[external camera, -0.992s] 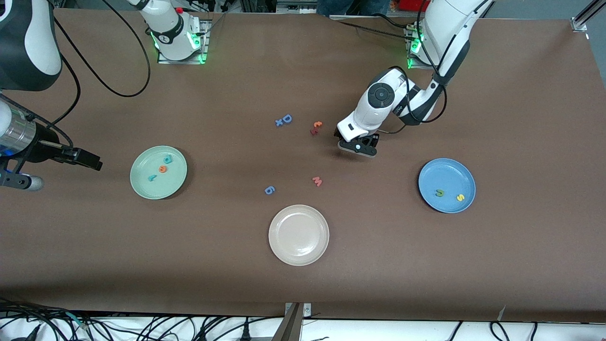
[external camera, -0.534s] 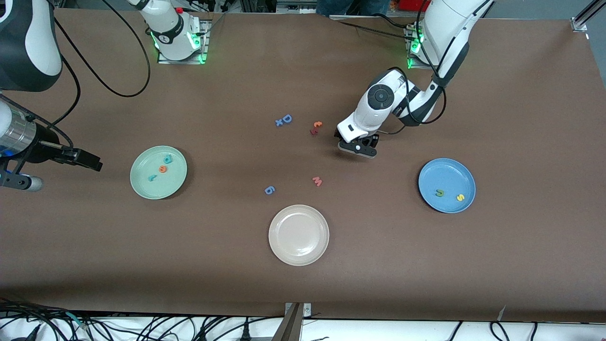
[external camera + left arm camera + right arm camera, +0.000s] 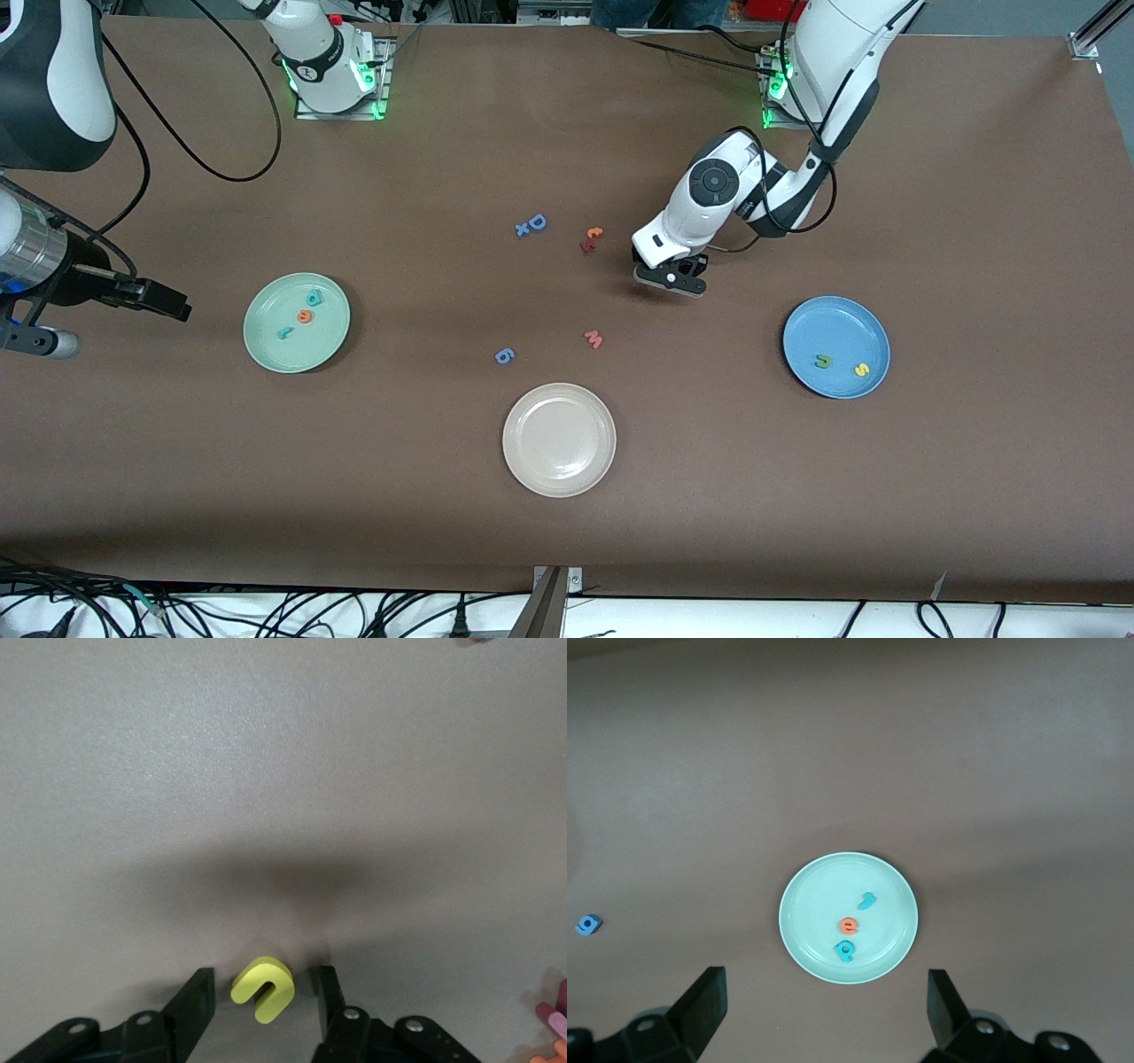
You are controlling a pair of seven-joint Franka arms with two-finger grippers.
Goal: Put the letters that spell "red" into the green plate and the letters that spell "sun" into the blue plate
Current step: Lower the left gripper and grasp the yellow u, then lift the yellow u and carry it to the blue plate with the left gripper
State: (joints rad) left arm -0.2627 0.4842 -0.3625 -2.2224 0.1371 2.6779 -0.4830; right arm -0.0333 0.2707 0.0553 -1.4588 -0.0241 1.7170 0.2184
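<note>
The left claw (image 3: 670,276) stands low over the middle of the worktop (image 3: 886,496), toward the edge where the arm bases are mounted. Against a second ago its fingers have drawn in. In the left wrist view they now sit close on either side of a small yellow-green letter (image 3: 263,988), which lies flat between them. A sliver of gap shows at each side, so contact is not confirmed; the claw is part-way through closing, not yet pinching. The letter's form reads as an n or u shape; judged against the plates, it is the n.

The blue plate (image 3: 873,328), near the left arm's end of the worktop, holds a u (image 3: 823,361) and an s (image 3: 860,369). The n is the one letter outstanding there.

The green plate (image 3: 266,350), near the right arm's end, holds a teal r (image 3: 285,333), an orange e (image 3: 306,316) and a teal d (image 3: 314,298). That word appears complete.

The right claw (image 3: 824,1001) hangs spread wide above the green plate, empty, and waits.

Distractors lie loose on the worktop: blue D (image 3: 536,221), blue 6 (image 3: 504,356), pink w (image 3: 594,338). The beige-white plate (image 3: 532,470) sits empty.

Assessment: a grasp on the last letter is under way; lift and carry to the blue plate remain.
</note>
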